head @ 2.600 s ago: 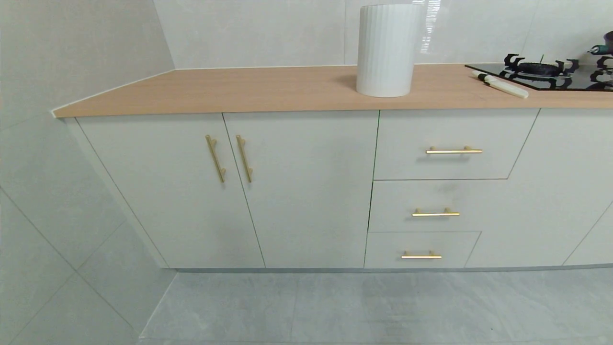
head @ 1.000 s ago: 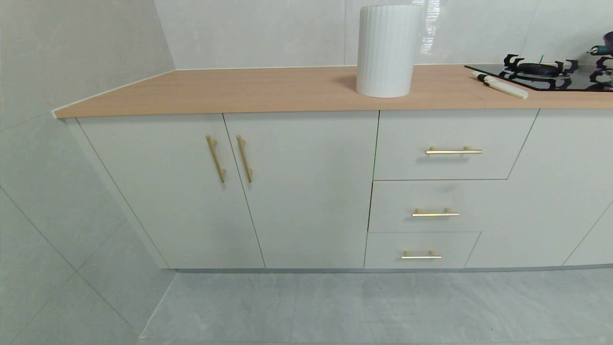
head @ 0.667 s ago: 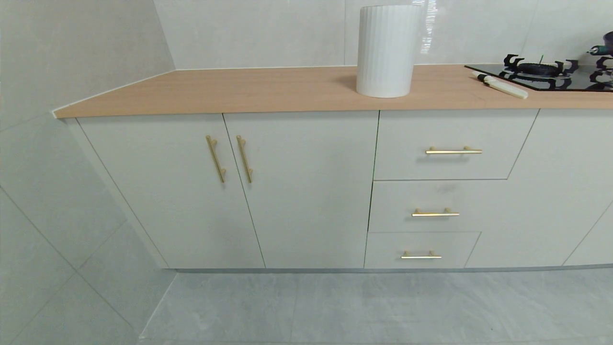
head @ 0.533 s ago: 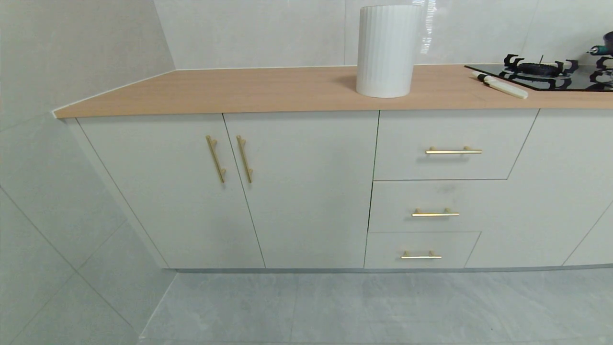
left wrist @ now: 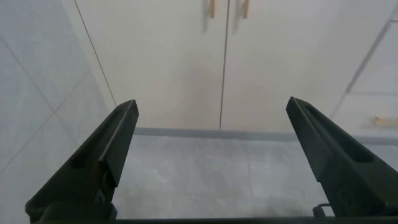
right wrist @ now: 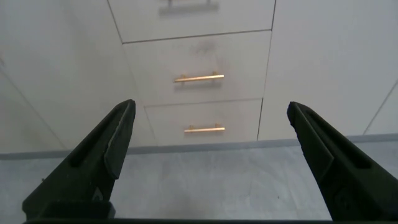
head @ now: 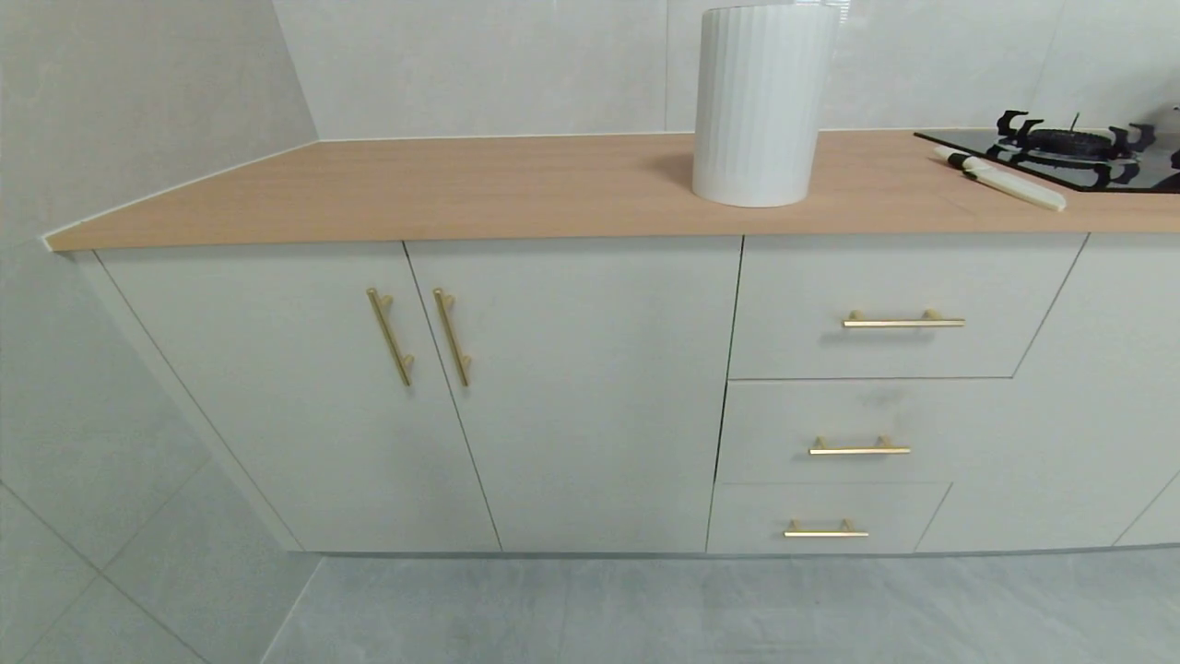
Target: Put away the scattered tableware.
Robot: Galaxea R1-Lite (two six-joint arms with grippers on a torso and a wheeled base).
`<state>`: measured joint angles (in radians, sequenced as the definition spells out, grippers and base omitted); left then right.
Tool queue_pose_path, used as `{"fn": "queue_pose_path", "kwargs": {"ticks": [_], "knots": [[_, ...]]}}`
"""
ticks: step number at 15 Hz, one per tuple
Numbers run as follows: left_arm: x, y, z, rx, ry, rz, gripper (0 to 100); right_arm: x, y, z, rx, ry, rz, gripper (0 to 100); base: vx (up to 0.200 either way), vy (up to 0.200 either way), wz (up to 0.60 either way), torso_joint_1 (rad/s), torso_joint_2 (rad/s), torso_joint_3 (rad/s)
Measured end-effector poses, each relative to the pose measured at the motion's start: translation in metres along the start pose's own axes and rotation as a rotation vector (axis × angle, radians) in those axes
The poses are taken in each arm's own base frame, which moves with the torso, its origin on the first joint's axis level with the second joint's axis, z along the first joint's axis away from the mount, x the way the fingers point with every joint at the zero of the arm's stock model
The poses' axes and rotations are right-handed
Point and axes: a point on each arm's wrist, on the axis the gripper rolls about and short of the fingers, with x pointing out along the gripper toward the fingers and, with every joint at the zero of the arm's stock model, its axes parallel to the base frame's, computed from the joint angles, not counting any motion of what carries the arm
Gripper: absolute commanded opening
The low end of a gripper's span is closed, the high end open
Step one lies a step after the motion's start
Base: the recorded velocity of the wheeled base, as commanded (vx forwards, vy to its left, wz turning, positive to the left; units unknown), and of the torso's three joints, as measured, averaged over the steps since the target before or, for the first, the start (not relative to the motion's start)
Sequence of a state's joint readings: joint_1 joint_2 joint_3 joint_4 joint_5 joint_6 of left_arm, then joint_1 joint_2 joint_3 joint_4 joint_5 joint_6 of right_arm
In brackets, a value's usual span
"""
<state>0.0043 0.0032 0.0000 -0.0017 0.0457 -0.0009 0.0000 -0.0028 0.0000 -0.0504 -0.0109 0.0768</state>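
A cream-coloured knife (head: 1000,180) lies on the wooden countertop (head: 442,184), at the right by the edge of the black hob (head: 1069,152). A tall white ribbed holder (head: 758,106) stands upright on the counter to the knife's left. My left gripper (left wrist: 211,106) is open and holds nothing; it hangs low over the floor, facing the double cabinet doors (left wrist: 221,56). My right gripper (right wrist: 211,107) is also open with nothing in it, low in front of the lower drawers (right wrist: 199,78).
Below the counter, two cabinet doors (head: 424,387) with gold handles stand shut on the left. Three shut drawers (head: 903,321) are stacked on the right. A tiled wall (head: 111,111) closes off the left side. Grey floor tiles (head: 645,609) lie in front.
The whole head view has shifted: the camera has come closer to the cabinet, which now looks larger and lower. Nothing on the counter has moved.
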Motion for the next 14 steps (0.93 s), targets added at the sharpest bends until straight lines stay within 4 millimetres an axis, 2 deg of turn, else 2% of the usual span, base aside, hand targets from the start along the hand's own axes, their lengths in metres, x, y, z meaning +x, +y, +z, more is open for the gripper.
{"fn": "queue_pose_path", "kwargs": {"ticks": [5, 14], "knots": [[0.0, 0.0, -0.0001, 0.0, 0.0, -0.001, 100, 0.0, 0.0002, 0.0, -0.005, 0.001, 0.008, 100, 0.2, 0.0, 0.0, 0.002, 0.01, 0.004], [-0.0001, 0.0, 0.0001, -0.002, -0.001, 0.0, 100, 0.0001, 0.0001, 0.0, -0.007, 0.002, 0.006, 100, 0.0, 0.0, 0.0, 0.0, 0.0, 0.0]]}}
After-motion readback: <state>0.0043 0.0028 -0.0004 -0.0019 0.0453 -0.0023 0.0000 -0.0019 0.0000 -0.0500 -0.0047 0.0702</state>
